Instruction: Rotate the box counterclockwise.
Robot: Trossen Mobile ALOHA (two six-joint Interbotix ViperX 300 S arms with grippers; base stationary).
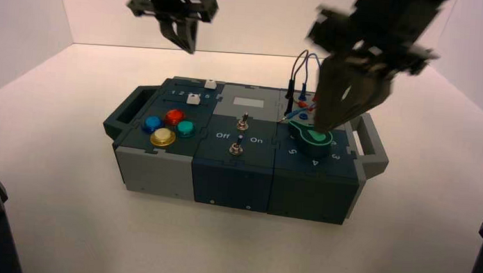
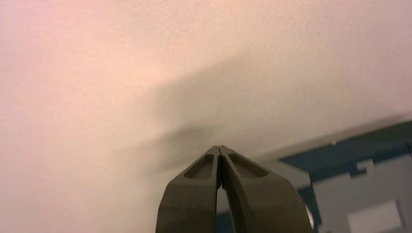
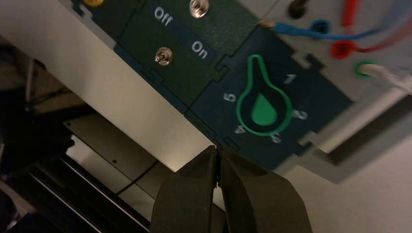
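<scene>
Although both arms are up over the box (image 1: pixel 238 149), neither one touches it, so as far as I can judge the turning has not begun. The box sits on the white surface (image 1: pixel 59 226), slightly skewed, with its long front face toward the robot, a handle at each end. The left end effector (image 1: pixel 183 39) hangs high behind the box's left rear corner, its fingers pressed together on nothing. The right end effector (image 1: pixel 331 120) is lower, above the green dial (image 3: pixel 263 104) at the right end, its tips also together and empty; from its wrist view it hangs by the front edge near the dial, clear of the panel. Everything is still to do: an arm has to come against a side or handle (image 1: pixel 368 142) and push the box round counterclockwise.
</scene>
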